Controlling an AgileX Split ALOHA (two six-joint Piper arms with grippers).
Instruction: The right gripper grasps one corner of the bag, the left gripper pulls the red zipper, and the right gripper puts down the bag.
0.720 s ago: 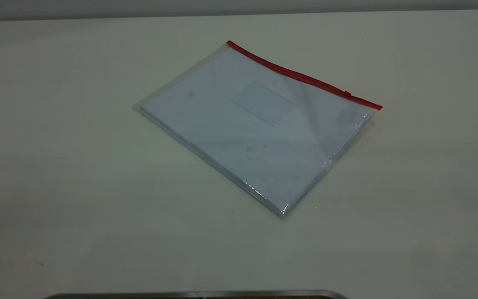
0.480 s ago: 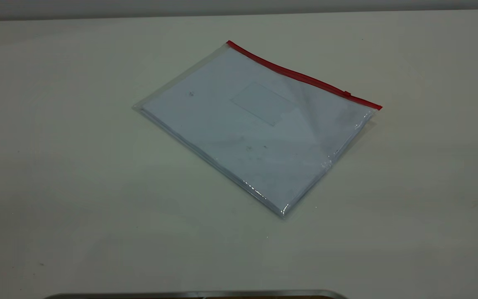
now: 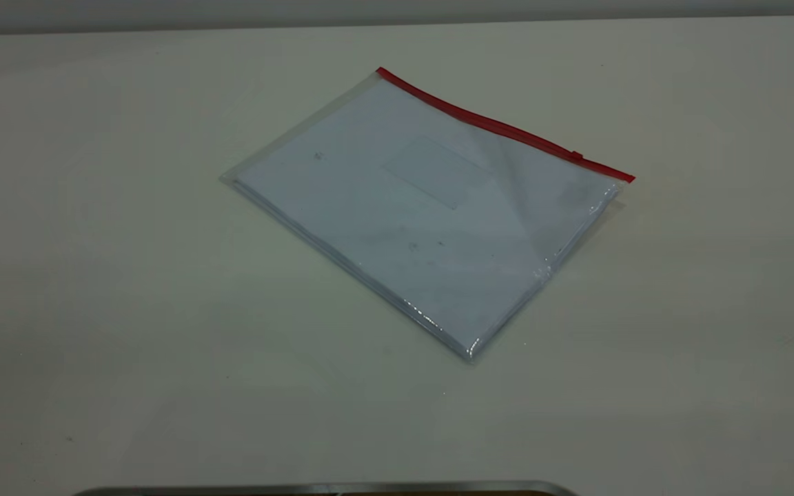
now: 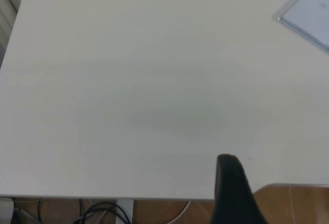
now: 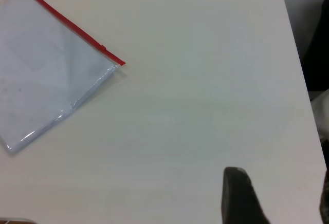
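Note:
The bag [image 3: 424,207] lies flat on the white table [image 3: 128,275], right of centre, clear plastic with white sheets inside. The red zipper [image 3: 500,127] runs along its far long edge, and the small slider tab [image 3: 577,156] sits near the right end. Neither gripper shows in the exterior view. In the left wrist view a black tip of the left gripper [image 4: 232,185] hangs over the table's edge, far from the bag's corner [image 4: 308,13]. In the right wrist view a black tip of the right gripper [image 5: 237,193] hangs over bare table, well away from the bag [image 5: 46,64] and zipper [image 5: 72,26].
A grey metal edge [image 3: 328,489] lies along the bottom of the exterior view. Cables [image 4: 97,213] hang below the table's edge in the left wrist view. The table's side edge [image 5: 298,64] shows in the right wrist view.

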